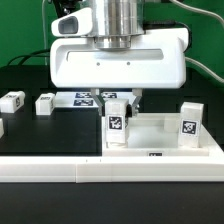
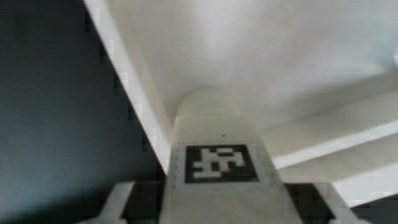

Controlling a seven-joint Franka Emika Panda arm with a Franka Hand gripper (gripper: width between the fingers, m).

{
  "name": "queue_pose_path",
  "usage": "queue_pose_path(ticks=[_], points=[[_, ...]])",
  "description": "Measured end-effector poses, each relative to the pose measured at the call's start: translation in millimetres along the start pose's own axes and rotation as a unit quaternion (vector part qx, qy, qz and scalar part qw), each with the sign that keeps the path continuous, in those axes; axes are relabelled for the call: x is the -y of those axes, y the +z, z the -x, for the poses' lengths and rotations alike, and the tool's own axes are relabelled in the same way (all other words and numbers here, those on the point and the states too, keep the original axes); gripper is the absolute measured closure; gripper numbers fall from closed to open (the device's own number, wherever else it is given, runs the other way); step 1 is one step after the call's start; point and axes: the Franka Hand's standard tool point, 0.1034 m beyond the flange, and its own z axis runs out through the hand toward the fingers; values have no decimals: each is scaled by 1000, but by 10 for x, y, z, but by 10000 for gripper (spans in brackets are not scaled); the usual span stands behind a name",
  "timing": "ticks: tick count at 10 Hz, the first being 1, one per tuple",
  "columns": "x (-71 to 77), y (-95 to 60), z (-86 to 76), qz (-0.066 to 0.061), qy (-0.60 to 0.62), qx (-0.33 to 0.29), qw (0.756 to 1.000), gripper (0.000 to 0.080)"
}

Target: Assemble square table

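My gripper point(image 1: 119, 106) hangs at the middle of the exterior view and is shut on a small white tagged leg point(image 1: 117, 126). The leg stands upright at the left near corner of the square table slab point(image 1: 152, 131); whether it sits in a socket I cannot tell. A second leg point(image 1: 188, 125) stands upright at the slab's right corner. In the wrist view the held leg point(image 2: 219, 150) fills the space between the gripper point(image 2: 217, 197) fingers, its tag facing the camera, with the slab point(image 2: 267, 45) beyond it.
Three loose legs point(image 1: 13, 100) point(image 1: 46, 103) lie on the black table at the exterior view's left. The marker board point(image 1: 74, 100) lies behind the gripper. The long white border rail point(image 1: 110, 176) runs along the front edge.
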Motion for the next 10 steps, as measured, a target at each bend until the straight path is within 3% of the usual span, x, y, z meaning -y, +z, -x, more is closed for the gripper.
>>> queue_pose_path(ticks=[3, 7, 8, 9, 10], points=[[-13, 3, -6, -11, 185, 5, 983, 509], [-8, 3, -8, -14, 296, 9, 955, 509], [-8, 3, -7, -15, 289, 9, 957, 456], [-6, 3, -6, -15, 268, 8, 963, 321], [-2, 4, -3, -15, 265, 9, 964, 321]])
